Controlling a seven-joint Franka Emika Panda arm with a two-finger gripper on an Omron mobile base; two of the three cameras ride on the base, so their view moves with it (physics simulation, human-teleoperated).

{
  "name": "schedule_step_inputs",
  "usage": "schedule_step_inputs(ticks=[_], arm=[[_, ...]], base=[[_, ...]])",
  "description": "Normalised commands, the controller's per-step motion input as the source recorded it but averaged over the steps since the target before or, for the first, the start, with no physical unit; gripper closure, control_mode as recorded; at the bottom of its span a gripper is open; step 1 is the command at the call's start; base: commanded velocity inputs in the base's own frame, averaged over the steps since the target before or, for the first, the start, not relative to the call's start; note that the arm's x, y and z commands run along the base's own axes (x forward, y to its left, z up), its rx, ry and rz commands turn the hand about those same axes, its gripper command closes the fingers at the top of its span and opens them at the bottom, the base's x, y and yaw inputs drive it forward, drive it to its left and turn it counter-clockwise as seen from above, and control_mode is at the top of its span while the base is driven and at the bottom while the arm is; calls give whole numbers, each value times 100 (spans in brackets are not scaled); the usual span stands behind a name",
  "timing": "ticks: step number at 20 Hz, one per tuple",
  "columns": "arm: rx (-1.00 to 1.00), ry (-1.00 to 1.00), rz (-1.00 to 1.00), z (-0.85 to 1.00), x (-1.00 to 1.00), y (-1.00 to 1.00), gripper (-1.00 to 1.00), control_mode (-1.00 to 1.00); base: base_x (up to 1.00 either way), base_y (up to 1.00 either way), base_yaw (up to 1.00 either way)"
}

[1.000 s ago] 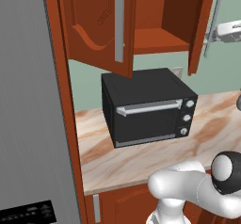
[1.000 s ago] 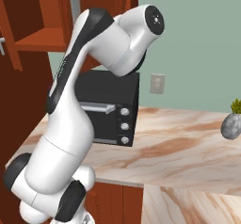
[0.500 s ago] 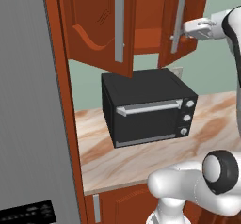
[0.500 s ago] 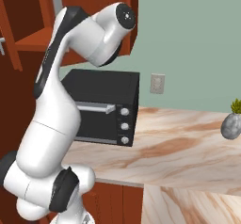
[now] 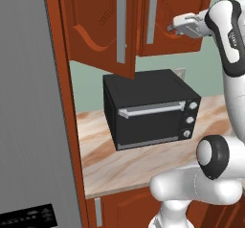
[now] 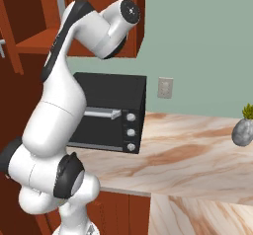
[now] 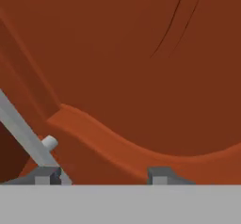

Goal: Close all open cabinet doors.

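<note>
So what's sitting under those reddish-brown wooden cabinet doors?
Under the reddish-brown wooden cabinet doors a black boxy toaster oven stands on the marbled stone counter. Above it, the doors themselves cover only part of the cabinet's inside.

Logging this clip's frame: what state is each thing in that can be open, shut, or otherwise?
Left cabinet door: ajar, swung outward.
Right cabinet door: nearly or fully shut; gripper at its face.
Gripper: fingers apart, holding nothing.
Toaster oven: door shut.
</note>
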Motion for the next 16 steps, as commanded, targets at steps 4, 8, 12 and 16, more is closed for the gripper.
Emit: schedule_step_inputs(ticks=[4,8,12,16], arm=[[0,2,0,-10,89,0,-100,-100],[0,0,0,-26,73,6,-100,-100],[0,0,0,-37,59,11,-100,-100],[-7,-9,0,-54,-4,25,-100,-100]], base=[[0,0,0],[0,0,0],[0,0,0],[0,0,0]])
